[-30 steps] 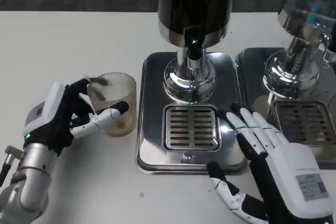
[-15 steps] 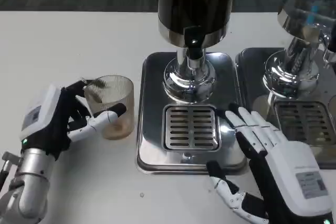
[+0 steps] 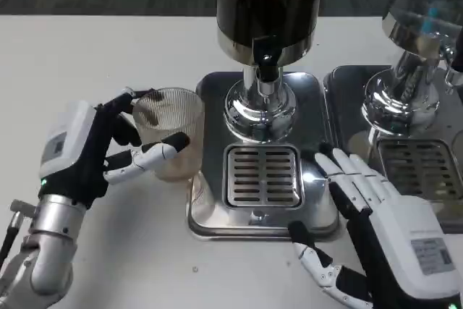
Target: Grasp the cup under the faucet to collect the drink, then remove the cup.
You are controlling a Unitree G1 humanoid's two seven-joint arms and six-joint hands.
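Observation:
A clear ribbed cup [image 3: 171,132] is held in the air at the left edge of the steel drip tray [image 3: 217,208], empty, with a brownish tint. My left hand [image 3: 94,153] grips it, thumb across the front and fingers behind the rim. The dark dispenser [image 3: 269,5] rises above the tray, its black faucet [image 3: 265,63] over the slotted grate [image 3: 263,175]. The cup is left of the grate, not under the faucet. My right hand [image 3: 376,229] lies open at the tray's right front corner, fingers spread, holding nothing.
A second chrome dispenser [image 3: 419,27] with its own tray [image 3: 419,164] stands at the right. White table [image 3: 87,56] stretches to the left and behind the cup.
My left hand has carried the cup to the right and slightly up, from the bare table to the tray's left edge. The right hand has barely moved.

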